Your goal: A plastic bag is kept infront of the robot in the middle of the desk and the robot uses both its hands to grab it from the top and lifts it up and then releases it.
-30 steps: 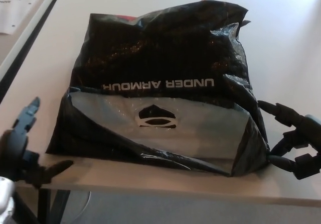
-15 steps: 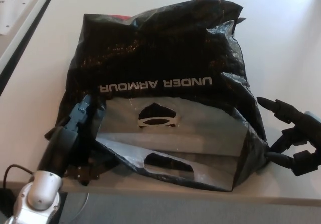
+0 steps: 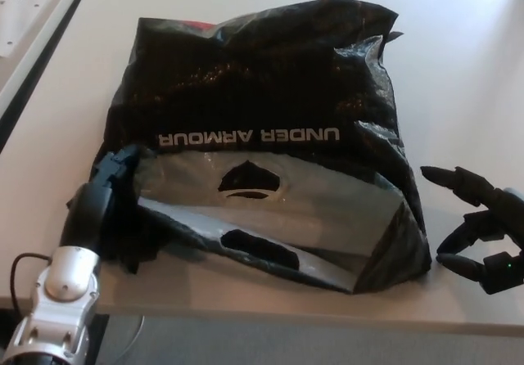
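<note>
A black plastic bag with white lettering and a grey handle band lies in the middle of the white desk. Two handle cut-outs show in the band near the front edge. My left hand is at the bag's near left corner, closed into the bunched plastic there; black film partly hides its fingers. My right hand hovers just right of the bag's near right corner, open, fingers spread and clear of the plastic.
The desk's front edge runs just below the bag. A dark gap and another white surface with paper lie at the far left. A thin cable loops by my left forearm.
My left hand has come up from the desk's front edge onto the bag's near left corner and gathered the plastic, lifting the handle band so a second cut-out shows. The right hand has barely moved.
</note>
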Tool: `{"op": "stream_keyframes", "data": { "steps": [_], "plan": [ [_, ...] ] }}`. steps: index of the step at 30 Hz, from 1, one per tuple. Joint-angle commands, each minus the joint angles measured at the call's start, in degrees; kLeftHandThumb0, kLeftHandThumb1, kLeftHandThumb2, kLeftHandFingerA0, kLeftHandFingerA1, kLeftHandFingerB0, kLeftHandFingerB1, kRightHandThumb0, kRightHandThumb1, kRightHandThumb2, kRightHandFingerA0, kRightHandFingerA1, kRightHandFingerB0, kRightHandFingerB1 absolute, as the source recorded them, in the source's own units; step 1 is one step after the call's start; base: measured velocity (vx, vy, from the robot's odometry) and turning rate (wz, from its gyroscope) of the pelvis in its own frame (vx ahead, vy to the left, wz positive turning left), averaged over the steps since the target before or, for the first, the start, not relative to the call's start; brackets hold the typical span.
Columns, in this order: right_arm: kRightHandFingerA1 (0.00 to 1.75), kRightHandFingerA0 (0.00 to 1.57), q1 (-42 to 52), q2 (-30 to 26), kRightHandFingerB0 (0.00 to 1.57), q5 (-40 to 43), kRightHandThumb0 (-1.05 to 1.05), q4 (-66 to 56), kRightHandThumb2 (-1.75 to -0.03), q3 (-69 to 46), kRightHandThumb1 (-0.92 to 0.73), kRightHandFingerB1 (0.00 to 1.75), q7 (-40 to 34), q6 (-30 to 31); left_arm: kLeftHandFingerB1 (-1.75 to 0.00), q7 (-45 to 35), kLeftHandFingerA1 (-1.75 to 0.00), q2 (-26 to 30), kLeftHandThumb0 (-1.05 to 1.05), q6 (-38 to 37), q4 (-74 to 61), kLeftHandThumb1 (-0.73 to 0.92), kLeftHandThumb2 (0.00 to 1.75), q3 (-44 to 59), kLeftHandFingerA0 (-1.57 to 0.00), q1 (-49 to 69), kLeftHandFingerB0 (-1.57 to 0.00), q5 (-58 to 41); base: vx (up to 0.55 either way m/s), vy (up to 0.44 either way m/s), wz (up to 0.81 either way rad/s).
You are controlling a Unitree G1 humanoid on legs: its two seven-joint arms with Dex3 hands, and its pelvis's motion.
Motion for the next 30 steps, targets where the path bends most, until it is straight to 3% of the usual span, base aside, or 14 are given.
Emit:
{"op": "stream_keyframes", "data": {
  "steps": [1, 3, 5, 6, 9, 14, 15, 18, 19, 22, 26, 27, 29, 30],
  "plan": [
    [0.70, 1.13, 5.69, 2.46, 0.33, 0.78, -0.59, 2.24, -0.55, -0.27, -0.46, 0.33, 0.04, 0.71, -0.51, -0.51, -1.66, 0.28, -0.55, 12.09, 11.86, 0.38, 0.55, 1.66, -1.05, 2.79, -0.88, -1.87, 0.00, 0.000, 0.00],
    [1.50, 1.02, 6.01, 2.88, 0.37, 0.44, -0.49, 2.00, -0.55, -0.11, -0.40, 0.36, -0.44, 0.49, -0.59, -0.66, -1.67, -0.10, -0.47, 12.29, 12.71, 0.45, 0.57, 0.63, -0.99, 1.94, -0.87, -0.98, 0.00, 0.000, 0.00],
    [1.75, 0.90, 6.34, 3.95, 0.40, -0.75, -0.52, 1.82, -0.55, 0.92, -0.40, 0.38, -1.37, -0.24, -0.91, -1.41, -1.58, -0.66, -0.48, 11.58, 12.64, 0.51, 0.59, 0.47, -0.98, 1.89, -0.80, -1.32, 0.00, 0.000, 0.00],
    [1.75, 0.81, 6.05, 4.44, 0.41, -1.05, -0.55, 1.87, -0.52, 1.33, -0.39, 0.36, -1.30, 0.07, -1.28, -1.79, -1.49, -0.91, -0.60, 10.98, 12.60, 0.47, 0.70, 0.71, -1.04, 1.76, -0.79, -1.80, 0.00, 0.000, 0.00],
    [1.75, 0.79, 5.78, 6.33, 0.31, -0.19, -0.54, 1.74, -0.52, 2.00, -0.39, 0.34, 0.41, 2.51, -1.63, -1.71, -1.67, -1.35, -0.51, 10.38, 12.88, 0.59, 0.58, 0.70, -0.97, 1.25, -0.69, -2.20, 0.00, 0.000, 0.00],
    [1.75, 0.85, 6.77, 8.40, 0.19, -0.01, -0.61, 0.13, -0.55, 3.62, -0.39, 0.33, 2.36, 4.78, -1.53, -0.66, -1.65, -1.98, -0.50, 10.31, 12.68, 0.58, 0.60, -0.26, -0.95, 1.55, -0.64, -1.41, 0.00, 0.000, 0.00],
    [1.22, 1.11, 6.72, 8.70, 0.01, -0.38, -0.32, -0.03, -0.82, 4.01, -0.21, 0.47, 2.20, 5.12, -1.54, -0.74, -1.65, -2.08, -0.50, 10.31, 12.66, 0.58, 0.60, -0.12, -0.93, 1.46, -0.64, -1.60, 0.00, 0.000, 0.00],
    [1.21, 1.10, 7.16, 10.42, 0.00, -0.89, -0.33, -1.26, -0.81, 5.37, -0.19, 0.48, 1.88, 7.09, -1.55, -0.91, -1.65, -2.53, -0.48, 10.15, 12.86, 0.58, 0.60, 0.48, -0.94, 1.35, -0.63, -2.38, 0.00, 0.000, 0.00],
    [1.50, 0.90, 7.32, 11.23, 0.04, -0.82, -0.69, -1.23, -0.73, 5.70, -0.44, 0.30, 1.74, 7.29, -1.62, -0.25, -1.66, -2.83, -0.49, 10.19, 12.97, 0.59, 0.58, 0.18, -0.95, 1.15, -0.63, -2.02, 0.00, 0.000, 0.00],
    [1.72, 0.78, 7.92, 12.85, 0.12, -0.76, -0.68, -1.93, -0.58, 6.32, -0.40, 0.15, 1.31, 8.10, -1.65, 0.10, -1.71, -3.43, -0.49, 9.79, 13.12, 0.59, 0.58, -0.33, -0.92, 1.06, -0.61, -1.69, 0.00, 0.000, 0.00],
    [1.71, 0.76, 7.10, 16.11, 0.13, 0.04, -0.71, 0.26, -0.56, 6.14, -0.40, 0.12, -0.43, 7.47, -1.57, -0.76, -1.65, -3.90, -0.49, 9.92, 12.16, 0.59, 0.61, -0.85, -0.96, 1.19, -0.66, -1.75, 0.00, 0.000, 0.00],
    [1.48, 1.00, 6.58, 17.36, 0.09, 0.72, -0.71, 1.34, -0.78, 5.49, -0.42, 0.26, -1.26, 7.38, -1.55, -0.87, -1.64, -4.11, -0.48, 10.13, 11.66, 0.58, 0.60, -0.72, -0.96, 1.41, -0.68, -2.09, 0.00, 0.000, 0.00],
    [1.49, 0.97, 5.61, 19.78, 0.08, 1.57, -0.74, 3.58, -0.77, 4.44, -0.43, 0.28, -3.42, 6.67, -1.58, -1.24, -1.66, -4.44, -0.48, 10.41, 10.57, 0.59, 0.60, -0.66, -0.95, 2.17, -0.67, -2.56, 0.00, 0.000, 0.00],
    [1.49, 1.15, 4.43, 23.05, 0.38, 2.69, -0.56, 5.90, -0.73, 2.43, -0.36, 0.51, -8.03, 4.45, -1.51, -1.95, -1.62, -4.60, -0.48, 10.74, 9.50, 0.60, 0.58, -0.91, -0.96, 2.97, -0.66, -2.72, 0.00, 0.000, 0.00]
  ]
}}
